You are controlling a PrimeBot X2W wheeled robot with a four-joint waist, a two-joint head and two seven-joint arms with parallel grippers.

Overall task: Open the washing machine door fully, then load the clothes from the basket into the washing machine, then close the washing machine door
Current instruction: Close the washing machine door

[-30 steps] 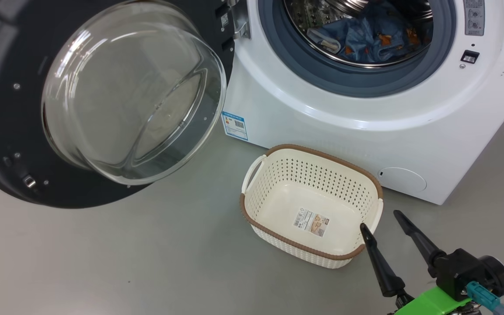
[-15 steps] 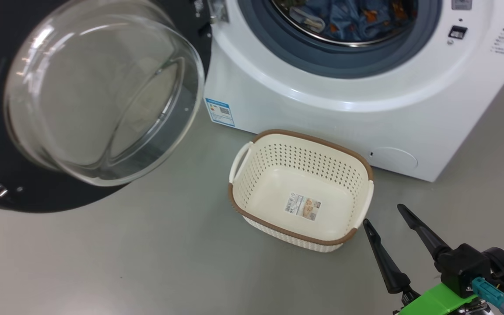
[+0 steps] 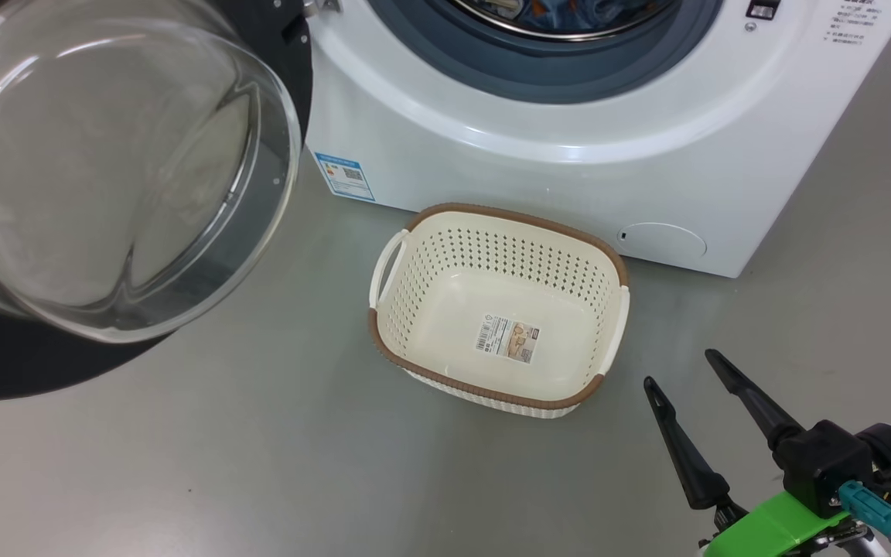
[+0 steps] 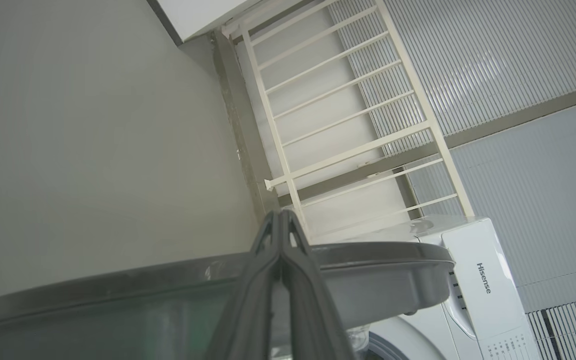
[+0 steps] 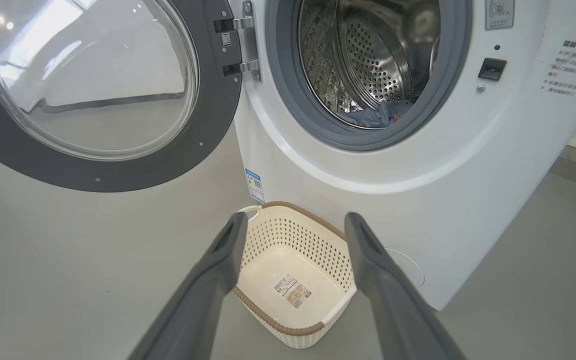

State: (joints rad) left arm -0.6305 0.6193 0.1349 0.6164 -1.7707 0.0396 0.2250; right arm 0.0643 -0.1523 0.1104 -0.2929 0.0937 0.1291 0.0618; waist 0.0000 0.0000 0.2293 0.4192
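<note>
Basket: 1 paper label on floor | drum: blue clothes

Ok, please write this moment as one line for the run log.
door: open | basket: empty | clothes: in washing machine | left tool: shut, by door rim | right tool: open, empty | next: close door

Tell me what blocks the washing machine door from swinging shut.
Nothing visible does: the clothes lie inside the drum, off the gasket, and the basket sits on the floor, seemingly lower than the washing machine door.
</note>
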